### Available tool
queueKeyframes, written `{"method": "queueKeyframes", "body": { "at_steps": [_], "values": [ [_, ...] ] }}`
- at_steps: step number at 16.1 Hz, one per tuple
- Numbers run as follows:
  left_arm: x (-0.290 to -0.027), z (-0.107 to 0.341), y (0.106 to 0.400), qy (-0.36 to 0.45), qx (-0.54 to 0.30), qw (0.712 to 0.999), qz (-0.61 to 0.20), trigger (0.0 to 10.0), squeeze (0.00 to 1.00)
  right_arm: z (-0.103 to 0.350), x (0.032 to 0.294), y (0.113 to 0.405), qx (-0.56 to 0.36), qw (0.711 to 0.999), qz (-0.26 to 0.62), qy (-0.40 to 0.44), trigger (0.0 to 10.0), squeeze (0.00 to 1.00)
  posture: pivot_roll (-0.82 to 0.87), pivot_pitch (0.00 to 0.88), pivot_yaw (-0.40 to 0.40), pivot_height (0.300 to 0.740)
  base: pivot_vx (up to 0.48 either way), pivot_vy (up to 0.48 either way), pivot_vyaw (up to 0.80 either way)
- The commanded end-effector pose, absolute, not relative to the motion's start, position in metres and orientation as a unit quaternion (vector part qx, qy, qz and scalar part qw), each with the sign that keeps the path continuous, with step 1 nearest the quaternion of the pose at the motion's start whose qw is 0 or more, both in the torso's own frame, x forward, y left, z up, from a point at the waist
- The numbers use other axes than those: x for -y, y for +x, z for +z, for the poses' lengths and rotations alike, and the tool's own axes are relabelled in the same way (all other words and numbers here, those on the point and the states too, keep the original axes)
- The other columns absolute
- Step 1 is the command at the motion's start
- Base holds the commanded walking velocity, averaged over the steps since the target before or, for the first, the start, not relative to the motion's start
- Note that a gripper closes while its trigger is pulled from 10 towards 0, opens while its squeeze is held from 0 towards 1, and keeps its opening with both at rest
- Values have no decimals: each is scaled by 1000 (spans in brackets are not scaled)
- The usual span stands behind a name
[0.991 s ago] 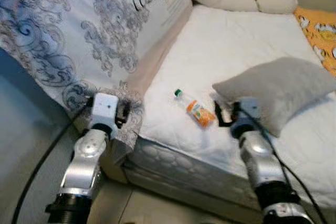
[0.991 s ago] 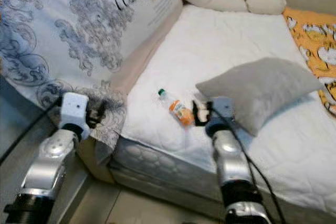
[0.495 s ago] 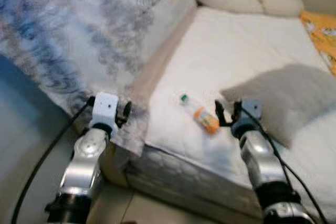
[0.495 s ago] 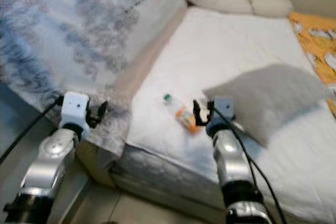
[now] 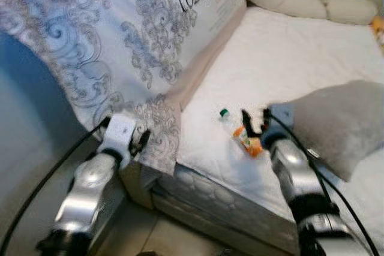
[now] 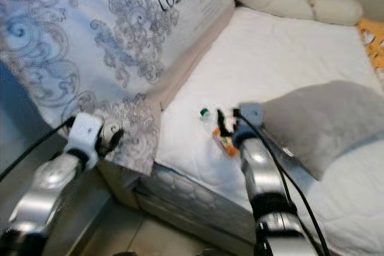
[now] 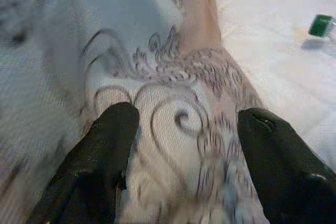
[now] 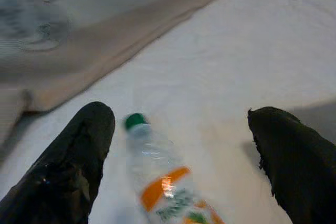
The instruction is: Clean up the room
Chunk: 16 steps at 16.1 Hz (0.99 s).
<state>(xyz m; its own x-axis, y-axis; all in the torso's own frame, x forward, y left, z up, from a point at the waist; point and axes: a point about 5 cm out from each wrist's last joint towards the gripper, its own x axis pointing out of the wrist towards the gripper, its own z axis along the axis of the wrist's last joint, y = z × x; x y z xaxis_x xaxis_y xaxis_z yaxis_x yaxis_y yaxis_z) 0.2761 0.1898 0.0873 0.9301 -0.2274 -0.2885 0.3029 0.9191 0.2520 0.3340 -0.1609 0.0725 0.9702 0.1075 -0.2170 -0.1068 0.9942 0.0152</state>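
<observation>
The left claw (image 5: 139, 142) hangs with its fingers (image 7: 105, 156) spread apart at the corner of the patterned blue-grey cover (image 5: 108, 34), which drapes over the bed's left edge and bears large dark lettering. To its right, a small plastic bottle (image 5: 240, 133) with a green cap and orange label lies on its side on the white mattress (image 5: 288, 58). The right claw (image 5: 255, 123) sits just over the bottle, fingers (image 8: 68, 166) parted wide to either side of it. Right of that rests a grey pillow (image 5: 342, 124), and a cream bolster (image 5: 300, 4) lies along the far edge.
</observation>
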Motion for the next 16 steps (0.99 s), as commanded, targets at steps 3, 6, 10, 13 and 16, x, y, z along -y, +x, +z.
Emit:
{"method": "queueKeyframes", "body": {
  "at_steps": [3,6,10,13,16],
  "values": [
    [-189,92,255,193,-161,931,-266,10000,0,57,176,341,-229,965,82,-94,10000,0,-34,0,-22,740,0,0,0],
    [-186,103,238,198,-185,889,-370,10000,0,56,192,345,-287,943,81,-148,10000,0,-24,0,-34,740,0,0,0],
    [-170,120,239,167,-175,872,-425,10000,0,59,200,349,-312,934,73,-160,10000,0,-27,0,-27,740,0,0,0],
    [-164,127,238,166,-175,858,-453,10000,0,47,209,340,-349,921,58,-164,10000,0,6,0,-36,740,0,0,0],
    [-161,132,231,162,-182,847,-472,10000,0,42,214,335,-352,919,49,-170,10000,0,36,0,-36,740,0,0,0]
  ]
}}
